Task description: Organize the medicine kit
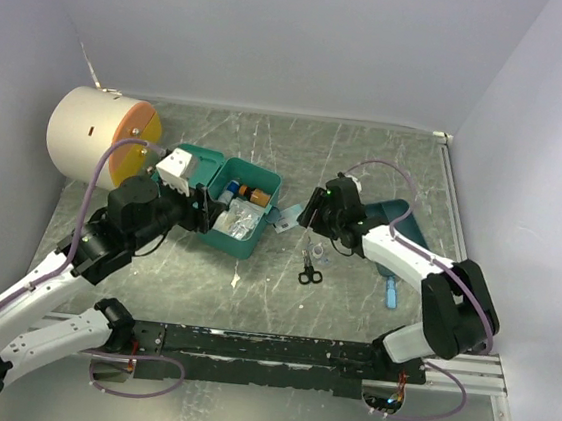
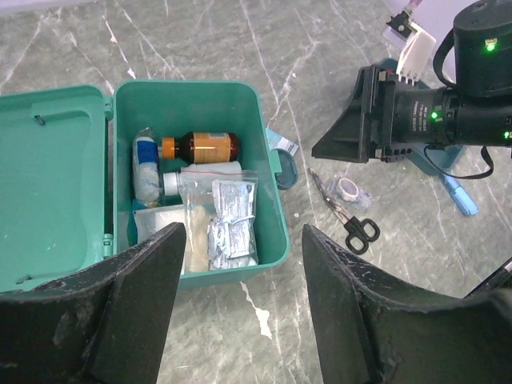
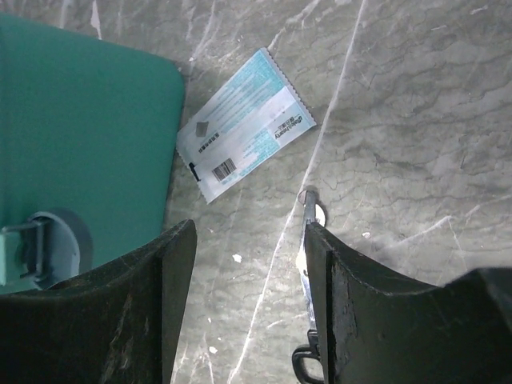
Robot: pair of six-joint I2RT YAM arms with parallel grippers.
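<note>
Packet (image 3: 244, 124): barcode and blue print, characters too small to read. Bottle (image 2: 200, 146): orange label, unreadable. In the top view the medicine kit (image 2: 270, 216) is at 10 o'clock of the scissors (image 2: 352, 224), lid open toward 9, long axis roughly 12-to-6. Left gripper (image 2: 242, 240) and right gripper (image 3: 250, 240) both have jaws wide, empty.

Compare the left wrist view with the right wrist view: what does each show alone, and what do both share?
Left wrist only: the inside of the open medicine kit, with a brown bottle and foil packets, plus a tape roll outside it. Right wrist only: the printed face and barcode of a blue-and-white packet. Both: the kit's teal body, the scissors and the marble table.
</note>
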